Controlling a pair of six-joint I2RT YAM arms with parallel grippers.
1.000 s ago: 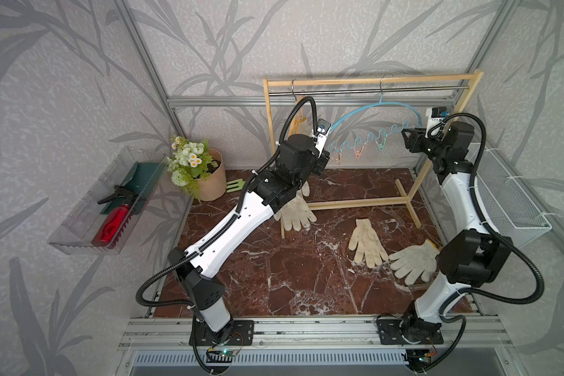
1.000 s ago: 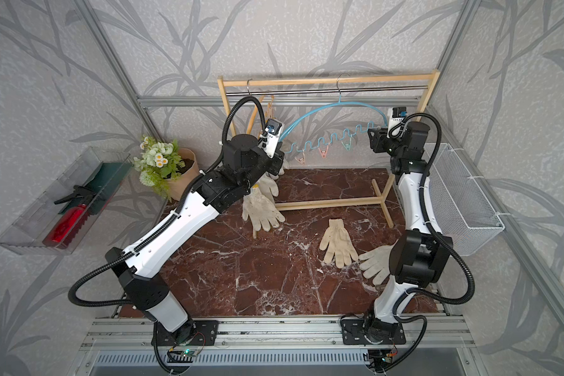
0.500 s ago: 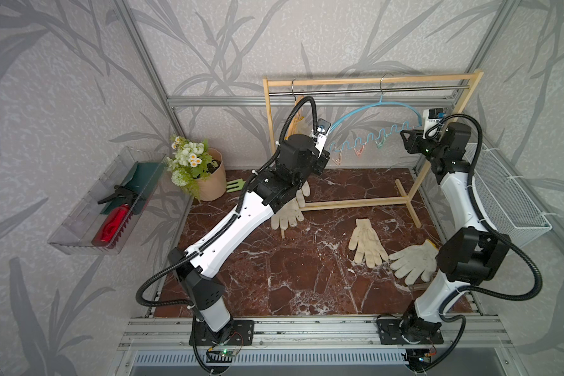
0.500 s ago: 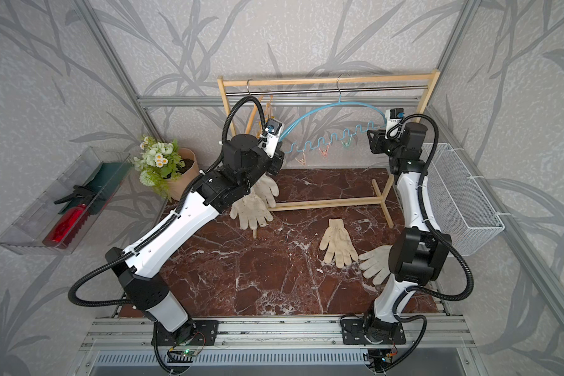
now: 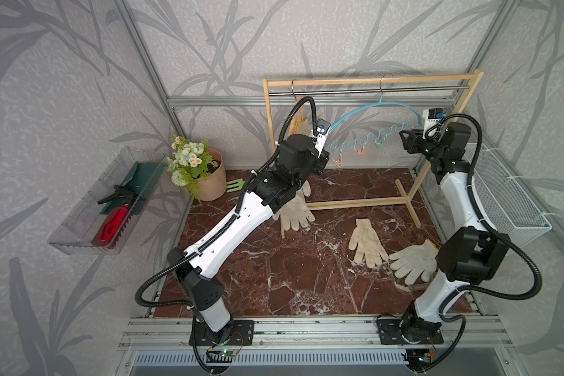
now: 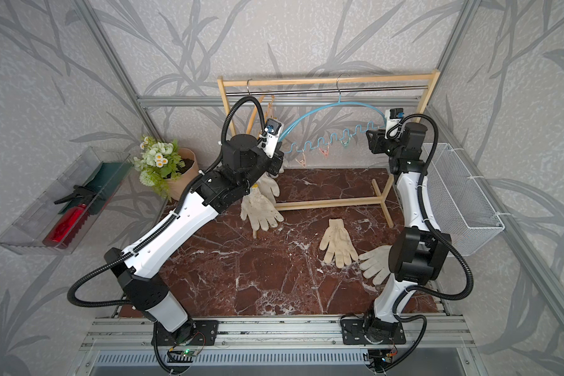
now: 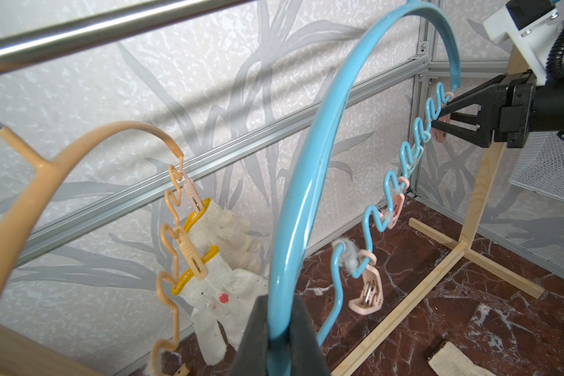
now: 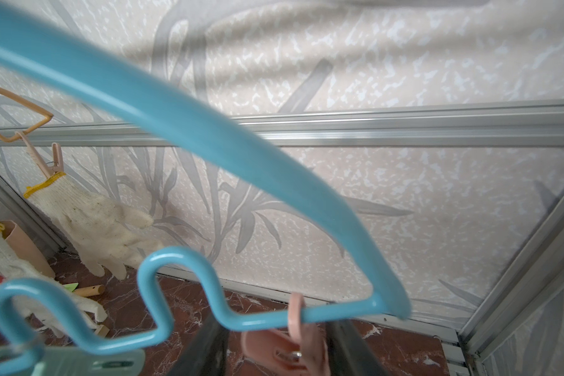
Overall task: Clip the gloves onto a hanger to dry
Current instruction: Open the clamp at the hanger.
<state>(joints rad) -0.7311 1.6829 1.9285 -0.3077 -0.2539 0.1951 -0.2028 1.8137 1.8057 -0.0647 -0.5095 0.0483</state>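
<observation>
Left gripper [image 7: 279, 312]: clamped on blue hanger [image 7: 306, 162], unchanged. Right gripper [image 7: 440, 115]: had shifted slightly, jaws astride end clip [image 8: 274, 351]; squeeze not discernible. Clipped gloves [image 7: 219, 289]: on beige hanger [image 7: 79, 143]. Loose gloves [image 5: 367, 242]: two on table [image 5: 274, 276], so none newly clipped.

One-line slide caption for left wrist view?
Left gripper shut on blue plastic clip hanger; right gripper straddles its end pink clip; two off-white knitted gloves clipped on beige hanger.

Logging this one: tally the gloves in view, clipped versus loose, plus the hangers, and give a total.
Clipped gloves: 2
Loose gloves on the table: 2
Hangers (beige hanger, blue hanger): 2
Total: 6
</observation>
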